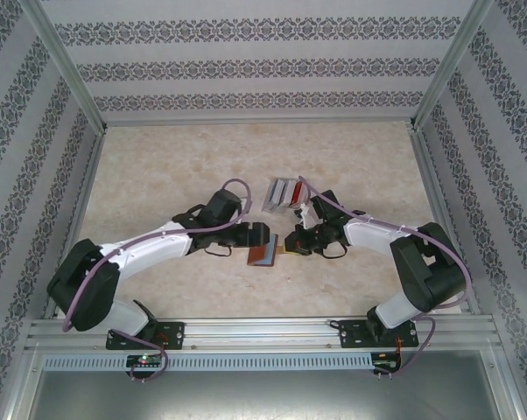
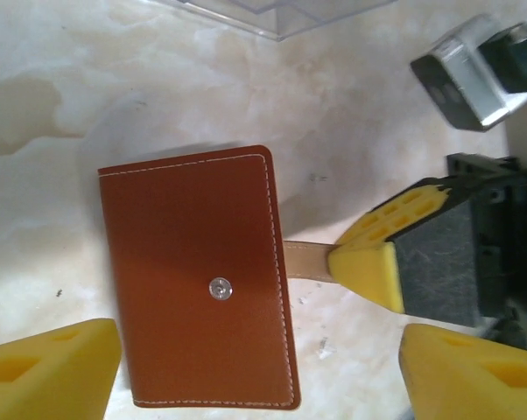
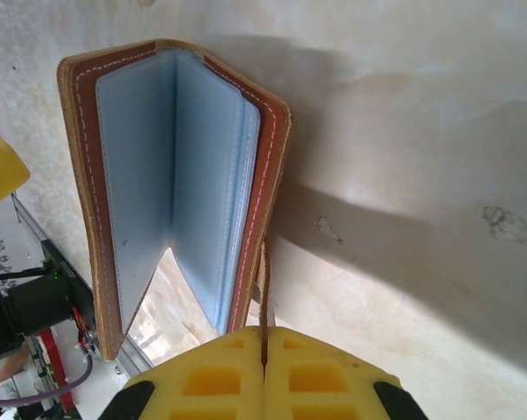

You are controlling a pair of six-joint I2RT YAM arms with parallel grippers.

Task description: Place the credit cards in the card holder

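We see the card holder (image 2: 198, 289) on the table (image 1: 158, 175), likely light and floppy: right gripper (image 3: 263, 372) pinches its clasp tab (image 2: 307, 258), left gripper (image 2: 263, 376) gapes wide, empty, astride it, so we'd take the stiffer cover edge.

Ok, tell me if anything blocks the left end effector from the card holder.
Nothing visible does. The open left end effector hangs right over the card holder, fingers either side. The right end effector pinches the clasp tab at the holder's edge.
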